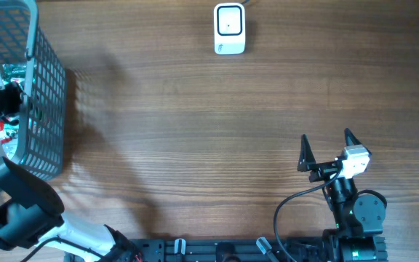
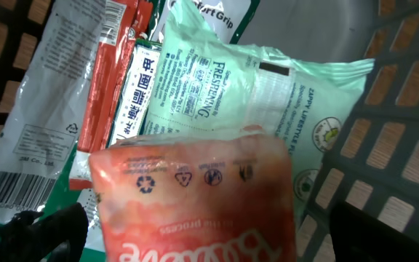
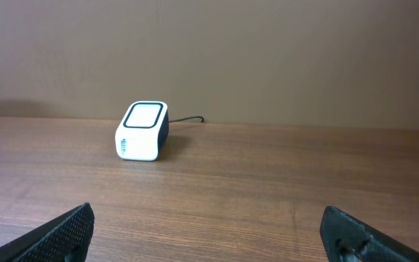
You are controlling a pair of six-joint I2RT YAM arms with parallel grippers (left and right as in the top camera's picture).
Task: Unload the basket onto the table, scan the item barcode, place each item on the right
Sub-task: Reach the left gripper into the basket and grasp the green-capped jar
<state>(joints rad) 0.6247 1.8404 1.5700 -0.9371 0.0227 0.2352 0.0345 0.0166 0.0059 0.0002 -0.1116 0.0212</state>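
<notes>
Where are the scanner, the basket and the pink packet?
scanner (image 1: 229, 29): overhead view, middle of its top face.
basket (image 1: 49, 109): overhead view, right mesh wall.
pink packet (image 2: 195, 196): left wrist view, middle of its wrapper.

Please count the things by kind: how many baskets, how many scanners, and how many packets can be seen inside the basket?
Basket: 1
Scanner: 1
Packets, overlapping, so at least: 5 (pink packet, mint packet, red packet, grey packet, white packet at the top edge)
Total: 7
</notes>
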